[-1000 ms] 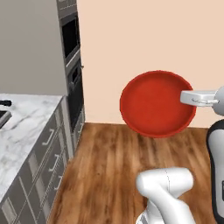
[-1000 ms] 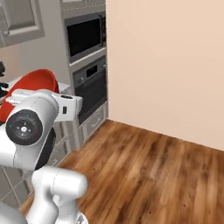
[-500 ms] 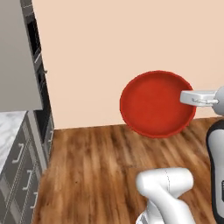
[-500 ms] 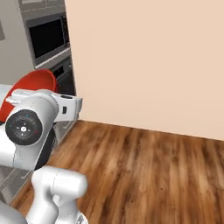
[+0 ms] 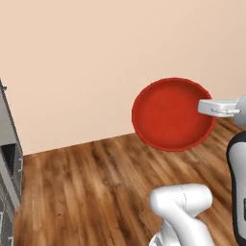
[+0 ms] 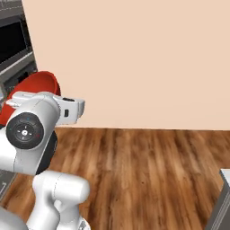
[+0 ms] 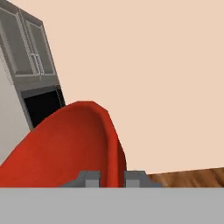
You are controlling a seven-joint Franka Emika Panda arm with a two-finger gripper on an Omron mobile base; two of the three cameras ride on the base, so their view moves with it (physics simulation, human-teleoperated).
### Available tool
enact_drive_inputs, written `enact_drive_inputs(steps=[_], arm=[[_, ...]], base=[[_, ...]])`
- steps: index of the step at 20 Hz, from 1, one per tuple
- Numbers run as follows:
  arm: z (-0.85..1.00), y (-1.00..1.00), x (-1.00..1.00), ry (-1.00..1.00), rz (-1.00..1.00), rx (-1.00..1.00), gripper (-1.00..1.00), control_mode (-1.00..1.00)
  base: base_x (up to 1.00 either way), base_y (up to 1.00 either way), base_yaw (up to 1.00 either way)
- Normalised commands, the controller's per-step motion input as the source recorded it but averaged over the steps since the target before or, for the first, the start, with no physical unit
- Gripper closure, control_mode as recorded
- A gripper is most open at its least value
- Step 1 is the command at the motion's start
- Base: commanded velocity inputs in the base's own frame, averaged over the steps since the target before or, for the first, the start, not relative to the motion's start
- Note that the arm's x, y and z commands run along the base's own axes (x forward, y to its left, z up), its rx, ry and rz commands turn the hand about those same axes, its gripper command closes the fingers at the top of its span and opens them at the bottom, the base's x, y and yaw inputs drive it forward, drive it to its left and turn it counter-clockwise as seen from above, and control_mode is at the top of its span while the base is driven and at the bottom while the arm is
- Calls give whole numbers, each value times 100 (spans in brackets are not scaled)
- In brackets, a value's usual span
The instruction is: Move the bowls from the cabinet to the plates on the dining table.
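My gripper (image 5: 202, 106) is shut on the right rim of the wide glossy red bowl (image 5: 172, 114), which hangs tilted on edge in the air above the wooden floor. In the hand view the bowl (image 7: 70, 148) curves up from my gripper (image 7: 113, 177), with a dark fingertip on each side of its rim. From the right base, the red bowl (image 6: 36, 87) peeks out behind my white arm. The other bowl, the cabinet, the plates and the dining table are out of view.
A bare peach wall (image 5: 96, 62) stands ahead over brown wooden floor (image 5: 86, 192). A tall grey oven unit (image 6: 13, 42) is at the left, seen also as the oven unit's panelled doors (image 7: 30, 48). A grey corner (image 6: 222, 197) juts in at lower right.
The whole picture has swung: the counter and oven unit slid off to the left as the base turned. The red bowl stays in the same grip and place relative to the arm.
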Motion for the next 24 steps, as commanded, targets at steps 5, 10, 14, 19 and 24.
enact_drive_inputs(steps=[5, 10, 14, 19, 24], arm=[[0, 0, 0, 0, 0, 0, 100, 100], [0, 0, 0, 0, 0, 0, 100, 100], [0, 0, 0, 0, 0, 0, 100, 100], [0, 0, 0, 0, 0, 0, 100, 100], [0, 0, 0, 0, 0, 0, 100, 100]], base=[[6, -26, -39], [6, -26, -39], [6, -27, -39], [6, -27, -39], [5, -28, -39]])
